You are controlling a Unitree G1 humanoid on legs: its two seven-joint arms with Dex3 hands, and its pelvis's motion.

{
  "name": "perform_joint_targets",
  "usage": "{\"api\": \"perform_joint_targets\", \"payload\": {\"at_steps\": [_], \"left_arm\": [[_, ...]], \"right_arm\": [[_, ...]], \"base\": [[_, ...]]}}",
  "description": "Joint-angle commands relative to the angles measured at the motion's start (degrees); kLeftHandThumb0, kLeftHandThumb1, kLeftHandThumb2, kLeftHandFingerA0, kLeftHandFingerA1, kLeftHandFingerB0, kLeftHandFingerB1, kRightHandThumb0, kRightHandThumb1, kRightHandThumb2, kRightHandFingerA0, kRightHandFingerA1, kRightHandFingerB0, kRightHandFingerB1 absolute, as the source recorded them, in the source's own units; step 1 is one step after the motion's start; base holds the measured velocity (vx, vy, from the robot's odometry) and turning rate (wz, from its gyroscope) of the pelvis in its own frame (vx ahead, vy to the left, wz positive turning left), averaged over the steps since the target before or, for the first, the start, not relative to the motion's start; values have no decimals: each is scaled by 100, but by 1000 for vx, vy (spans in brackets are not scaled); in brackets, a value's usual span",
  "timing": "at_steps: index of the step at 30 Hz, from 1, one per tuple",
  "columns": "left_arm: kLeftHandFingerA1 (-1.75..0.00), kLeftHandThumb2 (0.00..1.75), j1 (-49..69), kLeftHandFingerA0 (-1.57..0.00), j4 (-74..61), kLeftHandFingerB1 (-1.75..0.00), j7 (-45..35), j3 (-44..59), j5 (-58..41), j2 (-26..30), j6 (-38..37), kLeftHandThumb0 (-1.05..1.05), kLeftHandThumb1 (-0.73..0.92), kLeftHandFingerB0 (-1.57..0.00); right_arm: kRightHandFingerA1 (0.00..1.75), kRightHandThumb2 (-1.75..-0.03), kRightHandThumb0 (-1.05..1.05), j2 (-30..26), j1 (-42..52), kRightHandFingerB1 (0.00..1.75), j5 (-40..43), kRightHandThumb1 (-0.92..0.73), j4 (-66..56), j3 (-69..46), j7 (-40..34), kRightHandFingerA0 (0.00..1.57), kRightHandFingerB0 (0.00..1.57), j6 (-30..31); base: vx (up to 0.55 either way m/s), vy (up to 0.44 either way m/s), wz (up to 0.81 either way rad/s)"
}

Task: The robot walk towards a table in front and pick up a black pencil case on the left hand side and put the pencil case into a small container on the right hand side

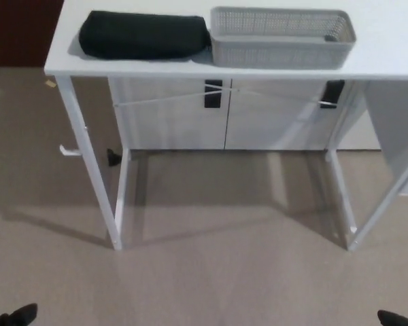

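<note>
Upper frame: pencil case (144,35) just beside basket (282,37); a careless grab may knock it. Left hand (13,316), right hand (398,318): state unreadable.

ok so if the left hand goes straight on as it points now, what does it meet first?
Only a sliver of the left hand shows, so heading is unsure. Ahead looks free over carpet; the table's left leg likely comes first, depth unclear.
</note>
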Motion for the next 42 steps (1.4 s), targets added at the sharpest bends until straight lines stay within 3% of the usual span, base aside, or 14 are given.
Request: {"api": "perform_joint_targets", "payload": {"at_steps": [1, 2, 5, 6, 7, 9, 10, 14, 15, 16, 18, 19, 41, 42], "left_arm": [[-38, 57, 3, -25, 60, -27, 28, -26, 90, 50, -70, -37, 53, -14], [-37, 57, 13, -25, 34, -27, 34, -32, 96, 56, -25, -37, 53, -13], [-37, 57, -28, -25, -1, -27, 67, -57, 140, 62, 14, -37, 53, -14], [-37, 57, -36, -25, 18, -27, 69, -68, 163, 66, -9, -36, 54, -13], [-36, 57, -36, -26, 29, -27, 90, -85, 199, 70, -21, -38, 54, -14], [-35, 57, -26, -27, 15, -27, 157, -114, 274, 82, -13, -39, 54, -15], [-36, 57, -6, -26, -17, -27, 146, -108, 250, 76, 6, -36, 54, -14], [-36, 57, 5, -25, -1, -27, 115, -118, 235, 73, -48, -38, 54, -13], [-36, 57, 7, -25, -12, -27, 120, -106, 215, 63, -23, -39, 53, -14], [-36, 57, 30, -26, 5, -27, 104, -105, 207, 61, -46, -38, 54, -14], [-36, 57, 133, -27, 0, -27, 91, -109, 191, 31, -62, -36, 54, -15], [-37, 57, 189, -25, -23, -27, 83, -118, 186, 19, -62, -36, 54, -14], [-38, 56, 913, -26, 352, -29, -91, -474, 540, 404, -531, -45, 53, -16], [-46, 69, 904, -23, 344, -38, -38, -513, 618, 428, -501, -52, 41, -13]], "right_arm": [[58, -75, -58, -101, 32, 47, -128, -40, 75, -14, -114, 52, 25, -110], [48, -55, -51, -75, 30, 38, -50, -49, 85, -38, -65, 55, 30, -124], [47, -54, -51, -84, 10, 38, -71, -49, 85, -38, -87, 55, 30, -114], [57, -75, -59, -87, 10, 47, -80, -41, 88, -39, -98, 52, 27, -122], [57, -75, -59, -97, 4, 47, -101, -41, 103, -38, -112, 52, 26, -137], [57, -74, -59, -110, -1, 48, -113, -41, 120, -27, -118, 52, 26, -165], [47, -55, -52, -121, -3, 38, -126, -50, 129, -15, -117, 55, 30, -181], [57, -74, -58, -118, 0, 47, -100, -41, 103, -10, -120, 52, 26, -140], [48, -54, -50, -135, -4, 39, -138, -49, 111, 5, -134, 55, 30, -160], [57, -74, -57, -143, 22, 48, -154, -41, 112, 10, -137, 51, 26, -182], [57, -74, -56, -172, 144, 48, -174, -41, 95, 17, -118, 51, 25, -246], [49, -55, -49, -181, 208, 39, -161, -51, 84, 13, -98, 54, 29, -255], [52, -55, -54, -49, 1054, 39, -192, -50, 934, 41, -143, 55, 30, -1292], [53, -55, -55, -54, 1041, 40, -166, -50, 981, 35, -112, 56, 30, -1363]], "base": [[235, -40, 10], [275, -81, 9], [206, -147, 16], [339, -154, 20], [343, -250, -35], [329, -215, 44], [224, -165, 9], [216, -75, -3], [208, -3, -8], [186, 44, -19], [214, 80, -26], [190, 145, -29], [176, 23, -1], [88, -84, -7]]}}
